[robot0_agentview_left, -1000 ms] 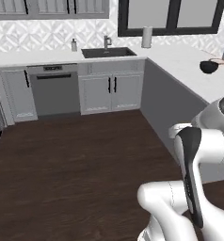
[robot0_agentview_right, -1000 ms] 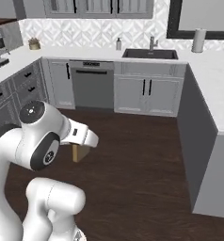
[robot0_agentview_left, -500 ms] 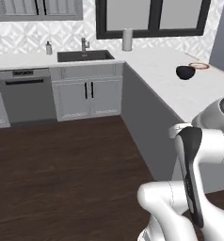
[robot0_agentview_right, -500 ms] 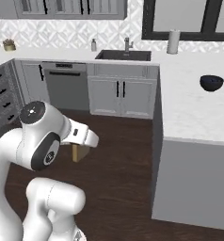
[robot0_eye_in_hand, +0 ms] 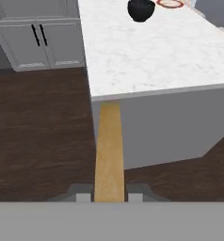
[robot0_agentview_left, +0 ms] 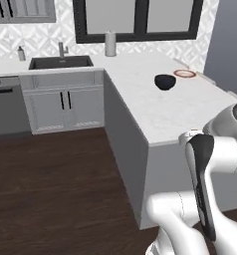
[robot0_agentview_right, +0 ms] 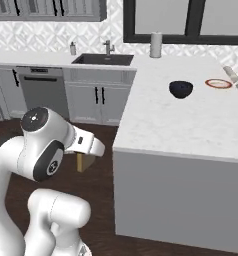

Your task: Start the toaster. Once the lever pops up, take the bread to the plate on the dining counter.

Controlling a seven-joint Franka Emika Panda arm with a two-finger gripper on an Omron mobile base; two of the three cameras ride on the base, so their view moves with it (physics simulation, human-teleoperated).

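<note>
My gripper is shut on the bread, a tan slice seen edge-on between the two fingertips in the hand view. From the right base view the bread hangs under the white hand, over the dark wood floor and short of the dining counter. That counter is white marble with grey veins. The plate, red-rimmed with a white centre, lies at the counter's far right. The toaster is out of view.
A dark blue bowl stands on the counter just before the plate. A sink with tap, a paper-towel roll and grey cabinets line the back wall. A dishwasher sits at left.
The whole scene has slid left and grown larger in both base views: the base has driven toward the marble counter. The bread stays gripped; the arm's pose is unchanged.
</note>
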